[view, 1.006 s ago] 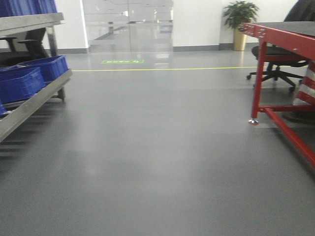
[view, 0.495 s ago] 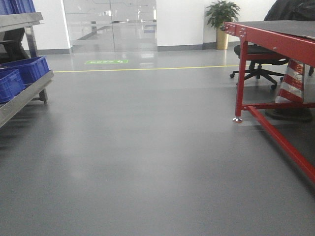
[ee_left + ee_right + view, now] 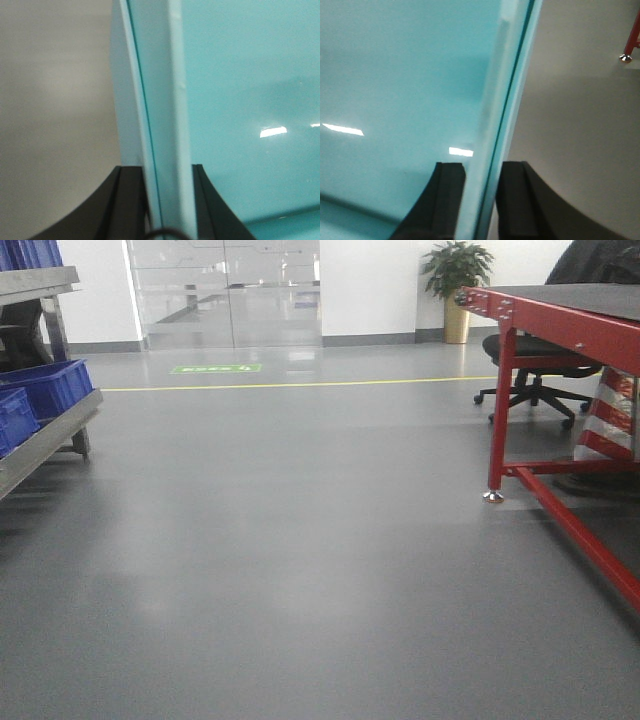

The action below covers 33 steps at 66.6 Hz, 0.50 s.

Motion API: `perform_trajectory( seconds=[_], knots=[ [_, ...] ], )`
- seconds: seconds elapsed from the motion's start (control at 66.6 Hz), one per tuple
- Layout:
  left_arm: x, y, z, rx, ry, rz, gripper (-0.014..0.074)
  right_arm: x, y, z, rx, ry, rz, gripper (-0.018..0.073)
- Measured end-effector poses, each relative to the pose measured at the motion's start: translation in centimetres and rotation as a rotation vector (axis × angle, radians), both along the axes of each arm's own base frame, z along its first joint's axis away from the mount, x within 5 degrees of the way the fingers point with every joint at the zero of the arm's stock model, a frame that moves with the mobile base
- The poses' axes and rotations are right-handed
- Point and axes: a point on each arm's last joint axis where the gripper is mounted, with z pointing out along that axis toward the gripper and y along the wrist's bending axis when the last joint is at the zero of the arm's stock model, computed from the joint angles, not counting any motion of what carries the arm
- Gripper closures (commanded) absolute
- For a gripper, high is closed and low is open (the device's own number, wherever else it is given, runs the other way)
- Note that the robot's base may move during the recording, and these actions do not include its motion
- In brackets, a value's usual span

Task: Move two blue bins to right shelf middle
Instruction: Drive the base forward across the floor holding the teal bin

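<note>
In the left wrist view my left gripper is shut on the thick rim of a pale cyan bin, one black finger outside the wall and the other inside. In the right wrist view my right gripper is shut on the opposite rim of a pale cyan bin in the same way. A thin dark seam runs along each rim, as of two nested walls. Grey floor lies below the bin's outer side. Neither the bins nor the grippers show in the front view.
A steel shelf with dark royal-blue bins stands at the left. A red-framed table stands at the right, its foot on the floor, with an office chair behind. Grey floor runs to glass doors.
The front view has swung: the shelf has slid towards the left edge and the red table stands further into the frame. Both grippers' grip cannot be compared.
</note>
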Motion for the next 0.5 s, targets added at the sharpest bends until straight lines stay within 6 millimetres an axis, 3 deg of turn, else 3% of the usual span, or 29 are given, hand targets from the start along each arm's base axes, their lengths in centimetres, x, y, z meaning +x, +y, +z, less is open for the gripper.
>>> perform_trajectory(
  seconds=[0.495],
  knots=[
    [0.01,0.0,0.02,0.001,-0.002,-0.001,0.0707,0.0,0.0,0.0,0.001,0.001,-0.001,0.0713]
  ],
)
